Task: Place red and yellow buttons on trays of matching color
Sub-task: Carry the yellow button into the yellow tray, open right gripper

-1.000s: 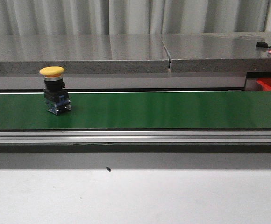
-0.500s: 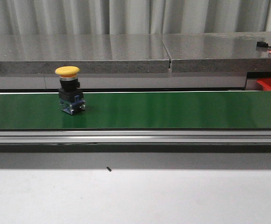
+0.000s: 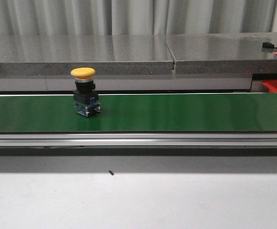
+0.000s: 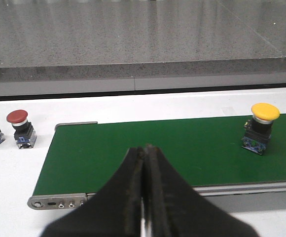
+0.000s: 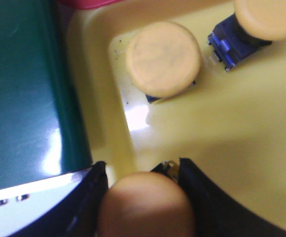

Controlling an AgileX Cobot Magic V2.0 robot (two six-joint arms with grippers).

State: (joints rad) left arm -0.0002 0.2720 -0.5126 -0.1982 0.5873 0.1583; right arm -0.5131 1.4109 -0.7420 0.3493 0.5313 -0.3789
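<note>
Right gripper (image 5: 143, 197) pinches a yellow button (image 5: 145, 205), its domed cap filling the gap between the black fingers, over the yellow tray (image 5: 232, 148) where two more yellow-capped buttons sit. Left gripper (image 4: 144, 163) is pressed together above the green belt (image 4: 158, 148), where another yellow mushroom button (image 3: 84, 93) stands upright.

A yellow button (image 3: 85, 92) stands upright on the green belt, mushroom cap up over a black and blue body. In the yellow tray (image 5: 241, 133) sit two more yellow buttons (image 5: 163, 58), caps up, near a corner. A third yellow cap (image 5: 145, 205) is pinched between dark fingers. Beside the belt's end stand two red buttons (image 4: 19, 127) on white.
</note>
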